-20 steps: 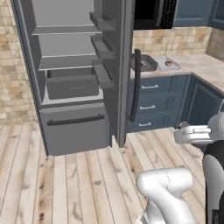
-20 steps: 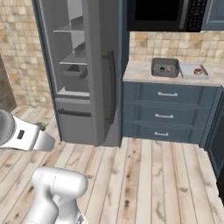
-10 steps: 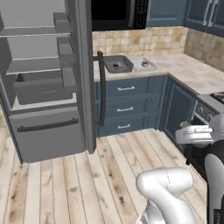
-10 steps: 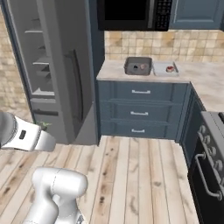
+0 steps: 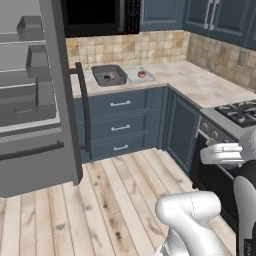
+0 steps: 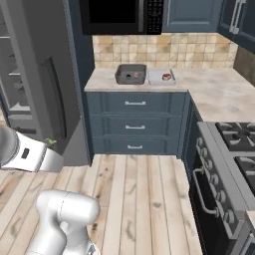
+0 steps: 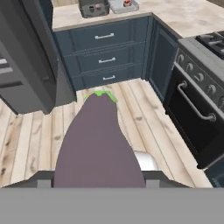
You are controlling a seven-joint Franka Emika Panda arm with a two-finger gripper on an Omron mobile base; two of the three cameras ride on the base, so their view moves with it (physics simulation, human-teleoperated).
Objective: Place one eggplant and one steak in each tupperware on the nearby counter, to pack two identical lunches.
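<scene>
Camera swung since earlier: counter (image 6: pixel 209 92) nearer, fridge door (image 5: pixel 62 100) beside it.

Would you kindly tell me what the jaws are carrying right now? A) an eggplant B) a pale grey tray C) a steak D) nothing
A: in the hand view a purple eggplant with a green stem end juts out from between the jaws.

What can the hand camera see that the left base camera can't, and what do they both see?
Hand view alone: a purple eggplant with a green cap, right up close between the gripper's fingers. Left base view alone: the open fridge's grey shelves and the microwave above the counter. Both share the dark grey tub and pale grey tray on that counter, the blue drawers, the stove and the wooden floor.
</scene>
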